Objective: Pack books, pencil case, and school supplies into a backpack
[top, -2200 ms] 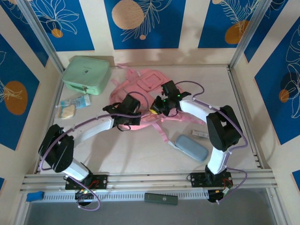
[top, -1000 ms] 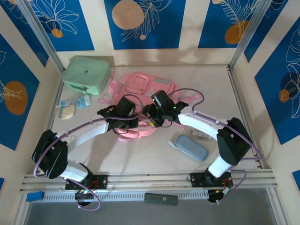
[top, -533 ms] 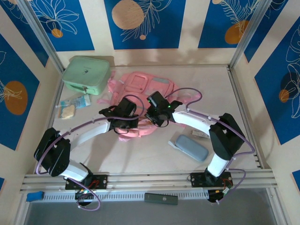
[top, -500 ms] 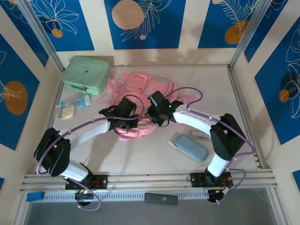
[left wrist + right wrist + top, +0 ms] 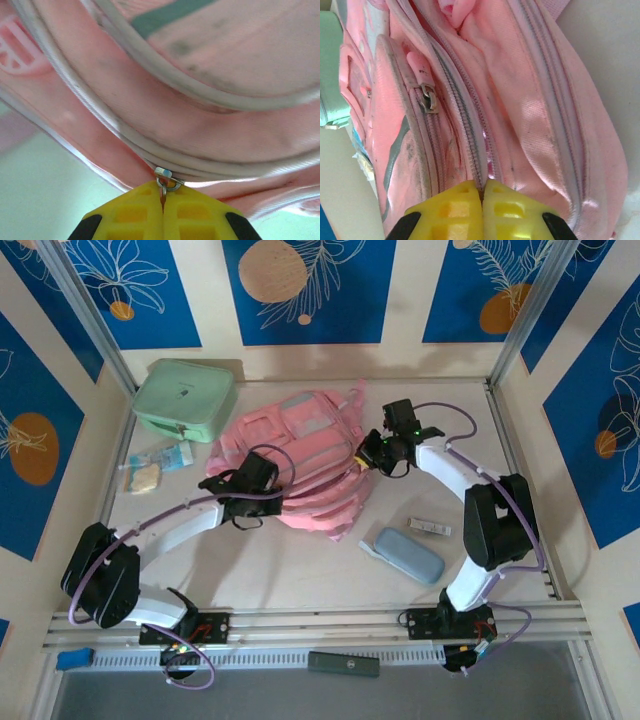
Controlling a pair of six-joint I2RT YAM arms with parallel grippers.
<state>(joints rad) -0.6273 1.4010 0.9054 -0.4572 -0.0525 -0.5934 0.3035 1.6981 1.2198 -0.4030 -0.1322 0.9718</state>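
Note:
The pink backpack [image 5: 300, 455] lies bunched up in the middle of the table, front pockets up. My left gripper [image 5: 248, 492] is at its near-left edge, and its yellow fingers [image 5: 130, 215] are shut on a small metal zip pull [image 5: 165, 176] of the backpack [image 5: 200, 135]. At the bag's right edge my right gripper [image 5: 376, 454] is shut on the zipper edge [image 5: 481, 175] of the backpack [image 5: 545, 100]. The grey-blue pencil case [image 5: 407, 554] lies near right on the table. A small whitish bar, the school supplies [image 5: 428, 528], sits just behind it. The books are out of view.
A mint-green boxy case [image 5: 185, 398] stands at the back left. Small packets [image 5: 155, 465] lie in front of it. Metal rails border the table on both sides. A dark flat item [image 5: 343, 663] rests on the front rail.
The right gripper has closed on the bag's zipper edge and pulled right and back. The backpack has bunched up narrower, zip layers now showing. The left gripper kept its grip and shifted slightly left.

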